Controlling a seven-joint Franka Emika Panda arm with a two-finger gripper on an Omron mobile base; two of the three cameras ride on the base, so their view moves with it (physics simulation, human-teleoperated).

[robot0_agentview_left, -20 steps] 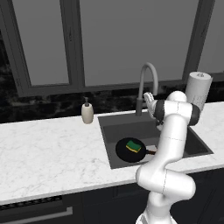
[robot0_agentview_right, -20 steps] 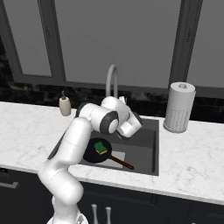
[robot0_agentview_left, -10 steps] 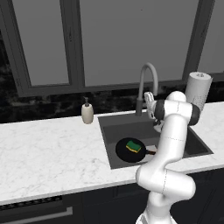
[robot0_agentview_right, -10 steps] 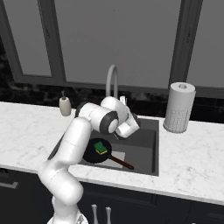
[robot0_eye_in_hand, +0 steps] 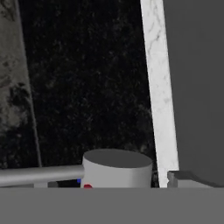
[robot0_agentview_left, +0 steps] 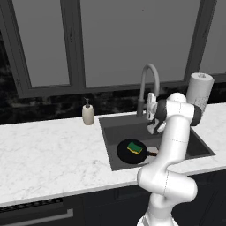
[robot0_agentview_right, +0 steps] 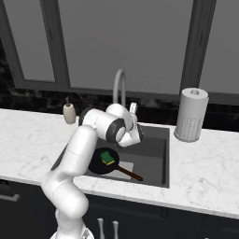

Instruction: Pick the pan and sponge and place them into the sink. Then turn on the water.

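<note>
The black pan [robot0_agentview_left: 126,153] [robot0_agentview_right: 99,163] lies on the bottom of the dark grey sink [robot0_agentview_left: 196,145] [robot0_agentview_right: 154,158], with its brown handle [robot0_agentview_right: 130,173] pointing to the right. On the pan rests the green-topped sponge [robot0_agentview_left: 134,147] [robot0_agentview_right: 108,157]. My gripper [robot0_agentview_left: 151,105] [robot0_agentview_right: 134,110] is raised beside the grey gooseneck faucet [robot0_agentview_left: 150,81] [robot0_agentview_right: 120,86], open and holding nothing. In the hand view the faucet's grey base [robot0_eye_in_hand: 117,168] sits close ahead, and its lever [robot0_eye_in_hand: 39,175] sticks out to the left. No water runs.
A beige soap dispenser [robot0_agentview_left: 88,114] [robot0_agentview_right: 69,113] stands left of the sink. A white paper-towel roll [robot0_agentview_left: 199,90] [robot0_agentview_right: 190,114] stands at its right. White marble counter [robot0_agentview_left: 48,154] [robot0_agentview_right: 28,135] spreads to the left, with a dark backsplash and windows behind.
The hand has shifted only slightly beside the faucet. Pan and sponge lie still in the sink.
</note>
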